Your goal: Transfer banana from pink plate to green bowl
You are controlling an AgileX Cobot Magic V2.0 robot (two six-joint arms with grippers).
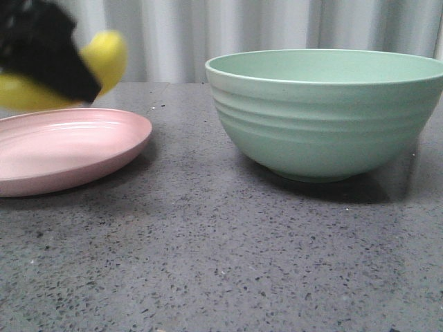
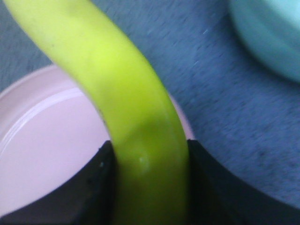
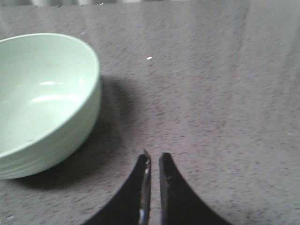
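Yellow glossy curved banana [image 2: 136, 122] clamped in my left fingers [image 2: 145, 154], aloft over shallow pale pink plate [image 1: 69, 149] | right fingers [image 3: 154, 187] nearly closed, empty | I'd carry it level across the worktop [image 1: 221, 263], release over ridged mint-green bowl [image 1: 325, 114].

1. The banana [image 2: 136, 122] is seen as smooth, glossy and plastic-looking.
2. The pink plate [image 1: 76, 149] is finished matt, with a faint sheen along its rim.
3. The green bowl [image 1: 325, 117] is finished matt, and horizontal ridges are moulded into its outside.
4. The table [image 1: 228, 256] is surfaced in speckled grey, stone-like material.
5. The right gripper [image 3: 154, 161] fingers are made of dark, slightly shiny material.
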